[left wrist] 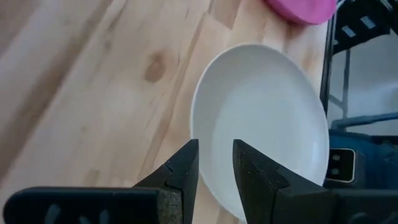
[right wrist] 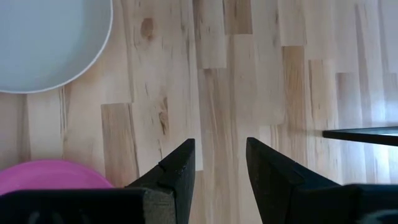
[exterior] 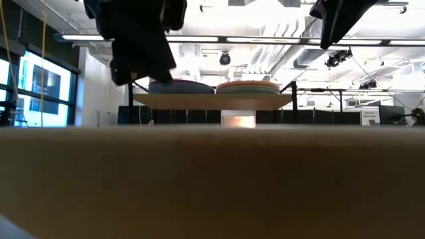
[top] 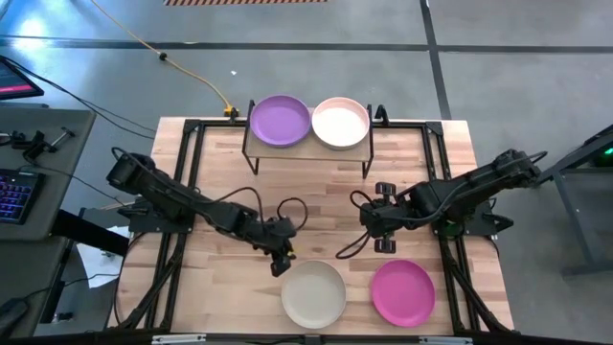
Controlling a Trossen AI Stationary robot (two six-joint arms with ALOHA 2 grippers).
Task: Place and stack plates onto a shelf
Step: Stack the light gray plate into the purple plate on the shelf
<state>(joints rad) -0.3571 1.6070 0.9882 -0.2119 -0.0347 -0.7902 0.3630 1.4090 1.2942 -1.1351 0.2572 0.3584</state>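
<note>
Left tool (top: 283, 261) (fingers slightly parted, empty) hovers at cream plate (top: 313, 293) edge; right tool (top: 385, 217) open.

So we've got both arms reaching in toward the middle from opposite sides. Our left arm (top: 182, 203) stretches out long and low from its base on the left, elbow barely bent, wrist angled down. Its pincer (top: 282, 261) points downward with the fingers (left wrist: 177, 177) parted by a narrow gap, nothing between them. Our right arm (top: 469, 187) comes in from the right, a bit more folded. Its pincer (top: 386, 218) is also aimed down, fingers (right wrist: 174, 171) spread a little wider than the left ones, holding nothing.
</note>
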